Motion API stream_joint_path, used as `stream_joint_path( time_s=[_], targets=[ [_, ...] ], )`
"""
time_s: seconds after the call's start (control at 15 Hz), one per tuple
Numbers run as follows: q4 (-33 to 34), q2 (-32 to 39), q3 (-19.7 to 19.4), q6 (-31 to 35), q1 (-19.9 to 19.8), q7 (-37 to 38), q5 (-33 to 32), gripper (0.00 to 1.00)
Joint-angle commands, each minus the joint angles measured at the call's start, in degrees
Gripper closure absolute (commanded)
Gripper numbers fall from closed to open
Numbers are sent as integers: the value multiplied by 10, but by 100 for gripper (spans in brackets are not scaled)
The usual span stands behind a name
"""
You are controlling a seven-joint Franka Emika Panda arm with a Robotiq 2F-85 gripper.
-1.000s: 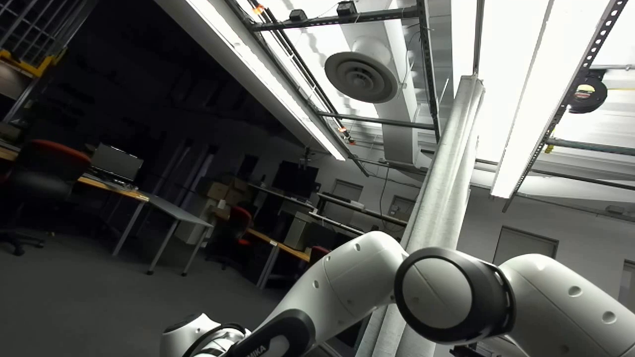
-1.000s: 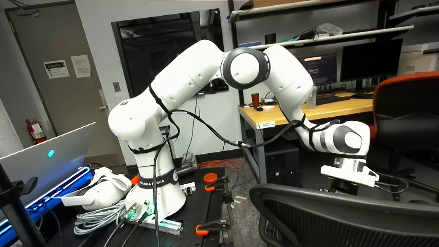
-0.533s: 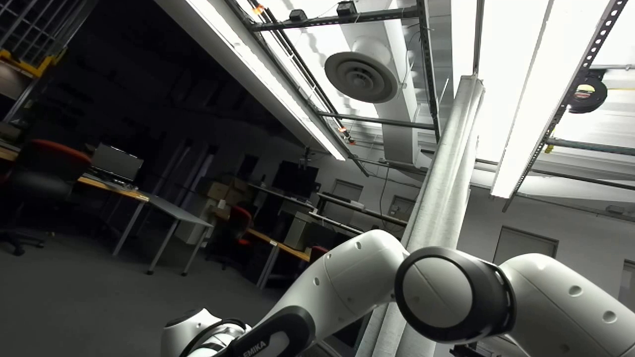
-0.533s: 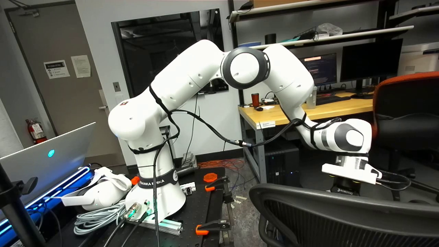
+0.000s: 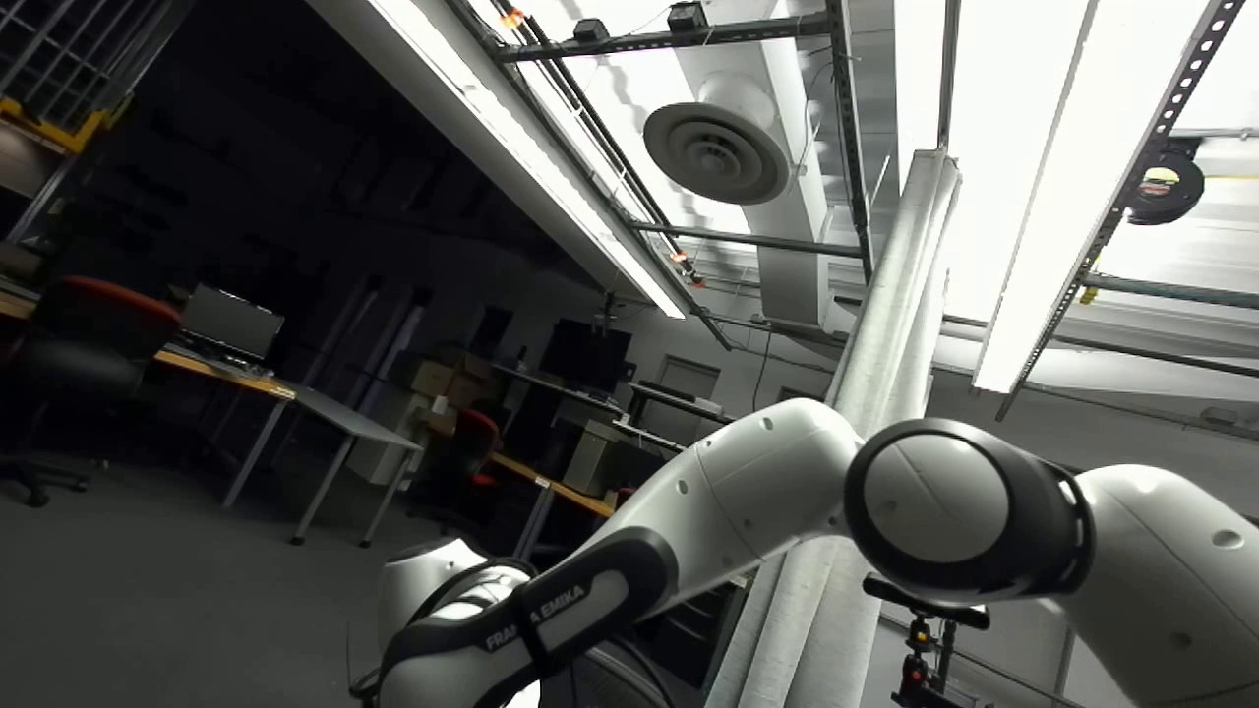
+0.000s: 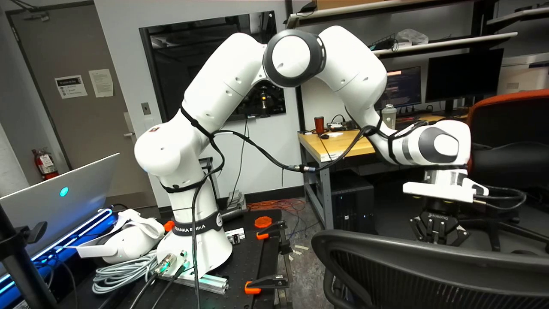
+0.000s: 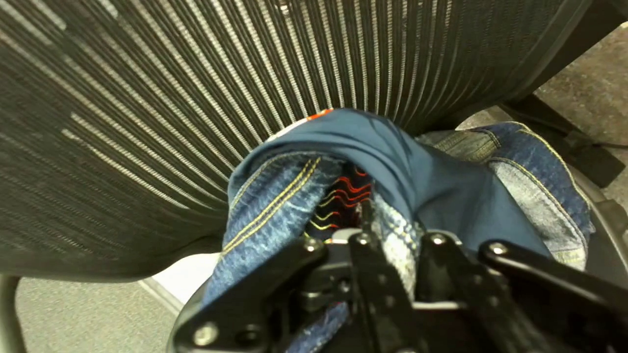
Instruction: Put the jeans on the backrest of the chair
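The jeans (image 7: 274, 211), blue denim with yellow stitching and a plain blue lining, are bunched up beside the chair's mesh in the wrist view. Light denim passes between the jaws of my gripper (image 7: 393, 220), which is shut on the jeans. The black mesh backrest (image 7: 274, 63) fills the upper part of that view. In an exterior view the backrest (image 6: 429, 262) stands in front, and my gripper (image 6: 438, 236) shows just above its top rim, fingertips hidden behind it. The jeans are hidden in both exterior views.
A second chair with an orange-edged back (image 6: 510, 128) stands behind the arm. A wooden desk (image 6: 343, 146) with monitors is at the back. The arm's black table (image 6: 253, 257) carries orange clamps, with a loose cable (image 6: 266, 159) hanging along the arm.
The arm has risen, mostly in the last half second. The gripper has come up from behind the backrest, so more of its linkage shows above the rim. The chair has not moved.
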Motion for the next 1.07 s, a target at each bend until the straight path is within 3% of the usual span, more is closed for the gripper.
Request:
stream_joint_path(
  time_s=[0.0,0.53,1.0],
  targets=[
    [-91,-112,10,34,-27,8,21,97],
    [-184,-304,7,64,-73,-8,85,97],
    [-211,-433,-1,54,-83,-36,114,97]
  ],
)
